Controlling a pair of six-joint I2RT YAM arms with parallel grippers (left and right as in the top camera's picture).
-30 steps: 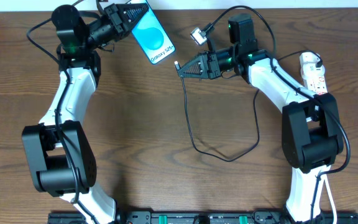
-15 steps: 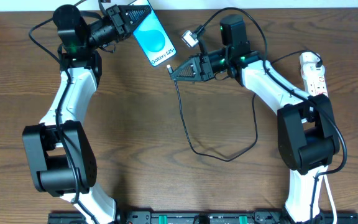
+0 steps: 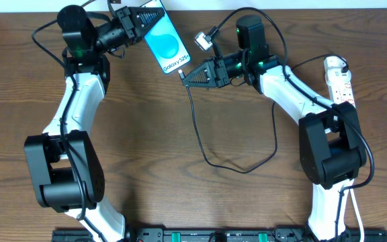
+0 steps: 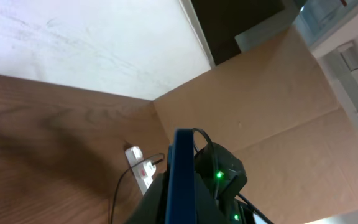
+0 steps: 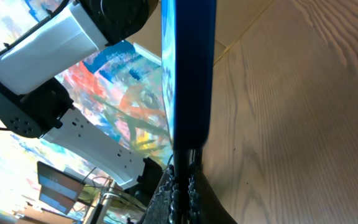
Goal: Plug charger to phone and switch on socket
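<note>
The phone, blue screen reading "Galaxy S25+", is held above the table's far edge in my left gripper, shut on its upper end. In the left wrist view the phone shows edge-on between the fingers. My right gripper is shut on the small plug tip of the black charger cable, right at the phone's lower edge. In the right wrist view the tip sits between the jaws, just short of the phone's bottom end. The white socket strip lies at the far right.
The charger cable loops across the middle of the table and runs back up toward the right arm. The socket strip also shows in the left wrist view. A cardboard wall stands behind the table.
My right gripper has moved left with the cable tip, from a gap away to just short of the phone's lower edge. The left gripper and phone have hardly moved.
</note>
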